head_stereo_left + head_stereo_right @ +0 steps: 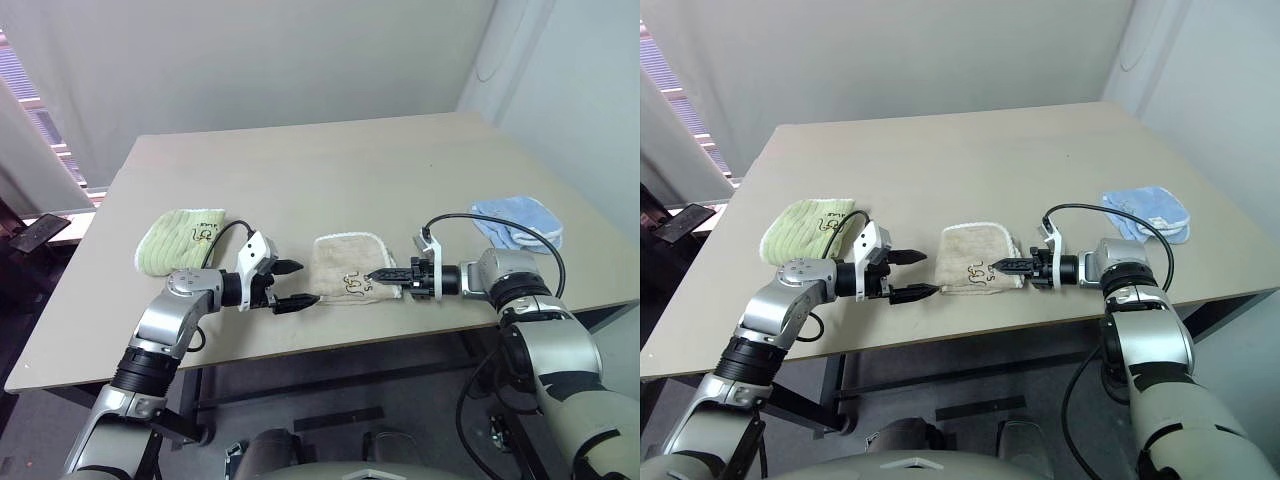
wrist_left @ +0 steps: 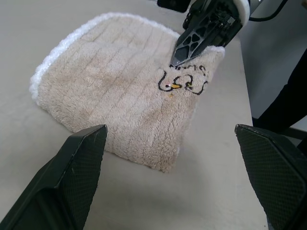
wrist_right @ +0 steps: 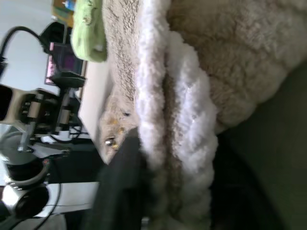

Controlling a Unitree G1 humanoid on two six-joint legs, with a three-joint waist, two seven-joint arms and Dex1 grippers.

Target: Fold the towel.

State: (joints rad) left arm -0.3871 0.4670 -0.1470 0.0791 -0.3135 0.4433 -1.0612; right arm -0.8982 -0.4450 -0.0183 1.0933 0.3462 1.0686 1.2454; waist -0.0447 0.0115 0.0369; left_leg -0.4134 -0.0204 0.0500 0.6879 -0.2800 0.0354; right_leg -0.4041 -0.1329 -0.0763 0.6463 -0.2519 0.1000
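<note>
1. The towel (image 1: pixel 350 266) lies near the front edge of the counter (image 1: pixel 330 170), about midway along it. I see it already doubled into a compact, rounded-cornered pad.
2. Its beige terry pile is thick and ribbed. A white corded border runs round the back and side edges, and a small dark embroidered motif sits near the right front corner.
3. My right claw (image 1: pixel 383 274) has its two black fingers pressed nearly together at the towel's right edge. In the right wrist view, the white cord and plush layers bunch against a finger. I judge this to be a pinch on the edge layers, though how deep the bite goes is hidden.
4. My left claw (image 1: pixel 296 283) is spread wide and level, just off the towel's left edge and clear of it, holding nothing.
5. I read the step in hand as securing the right edge for another fold.
6. As I see it, the next move calls for lifting that edge low and carrying it over toward the left side. The thick pile will likely spring back, so the left claw may need to pin the near side.
7. A light-green cloth (image 1: pixel 180 238) lies toward the left edge and a light-blue cloth (image 1: pixel 518 221) near the right edge. Both are small, plush and well apart from the towel.
</note>
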